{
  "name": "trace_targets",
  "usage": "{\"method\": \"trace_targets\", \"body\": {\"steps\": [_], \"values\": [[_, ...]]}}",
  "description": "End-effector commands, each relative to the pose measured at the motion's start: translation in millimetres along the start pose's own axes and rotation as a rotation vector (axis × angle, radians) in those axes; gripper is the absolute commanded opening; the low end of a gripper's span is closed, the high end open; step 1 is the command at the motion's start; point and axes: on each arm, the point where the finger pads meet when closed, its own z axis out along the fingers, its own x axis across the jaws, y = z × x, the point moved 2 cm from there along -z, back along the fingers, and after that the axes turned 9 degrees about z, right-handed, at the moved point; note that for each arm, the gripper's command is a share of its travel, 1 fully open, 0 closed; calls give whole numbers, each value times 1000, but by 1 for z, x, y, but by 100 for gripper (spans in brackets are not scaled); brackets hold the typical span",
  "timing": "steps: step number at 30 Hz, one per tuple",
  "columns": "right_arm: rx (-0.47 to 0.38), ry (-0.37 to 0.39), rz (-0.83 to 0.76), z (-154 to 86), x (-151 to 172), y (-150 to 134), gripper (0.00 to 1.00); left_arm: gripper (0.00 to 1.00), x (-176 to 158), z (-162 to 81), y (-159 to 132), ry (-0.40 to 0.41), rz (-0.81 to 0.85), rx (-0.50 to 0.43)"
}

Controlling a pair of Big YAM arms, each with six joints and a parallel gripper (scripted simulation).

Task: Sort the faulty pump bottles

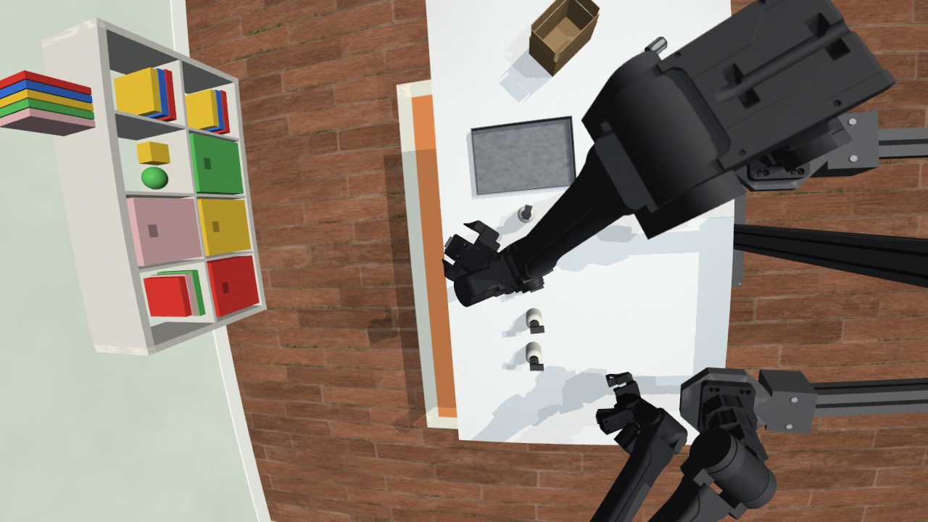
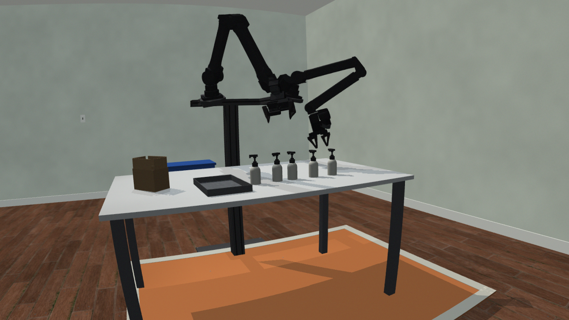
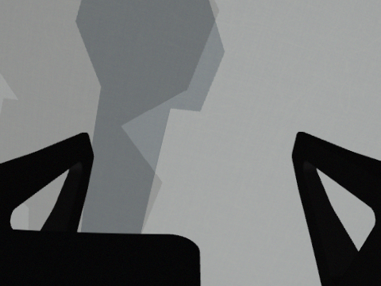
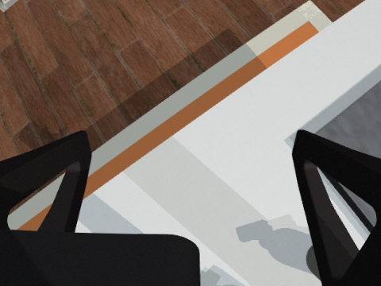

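Five grey pump bottles with black pump heads stand upright in a row on the white table: (image 2: 254,170), (image 2: 277,168), (image 2: 292,167), (image 2: 313,165), (image 2: 331,163). All pump heads look raised. From above I see three of them (image 1: 525,212), (image 1: 533,317), (image 1: 533,354); the right arm hides the others. The grey tray (image 2: 222,185) (image 1: 522,155) is empty, left of the row. My right gripper (image 2: 278,111) (image 1: 470,249) is open and empty, high above the table's edge by the orange strip. My left gripper (image 2: 319,139) (image 1: 616,396) is open and empty, above the table behind the row's right end.
An open cardboard box (image 2: 150,173) (image 1: 562,32) stands beyond the tray. The left wrist view shows only table top and shadows.
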Motion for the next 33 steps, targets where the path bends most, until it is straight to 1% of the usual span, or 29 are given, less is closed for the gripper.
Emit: {"method": "trace_targets", "body": {"steps": [1, 18, 20, 22, 24, 26, 28, 30, 32, 33], "values": [[-5, 7, 7, -2, 4, 4, 100, 100, 0, -2, 0, 0, 0, 0], [-5, 7, 7, -2, 4, 4, 100, 100, 0, -2, 0, 0, 0, 0], [-15, 1, -11, 1, -5, 11, 100, 100, 0, 0, 7, 1, 4, -16], [-23, 13, -43, 0, -9, 20, 100, 100, 0, 1, 16, 5, 19, -33], [-26, 22, -106, 3, -23, 26, 100, 100, -4, 3, 30, 0, 51, -63], [-22, 43, -192, 10, -52, 35, 100, 100, -15, 12, 61, -10, 118, -127], [-12, 73, -268, 17, -88, 46, 100, 100, -36, 13, 93, -35, 193, -189], [-2, 97, -313, 22, -113, 53, 100, 100, -61, 6, 112, -71, 256, -225], [9, 120, -356, 27, -138, 60, 100, 100, -88, 4, 142, -100, 328, -299], [9, 120, -356, 27, -138, 60, 100, 100, -88, 4, 142, -100, 328, -299]]}}
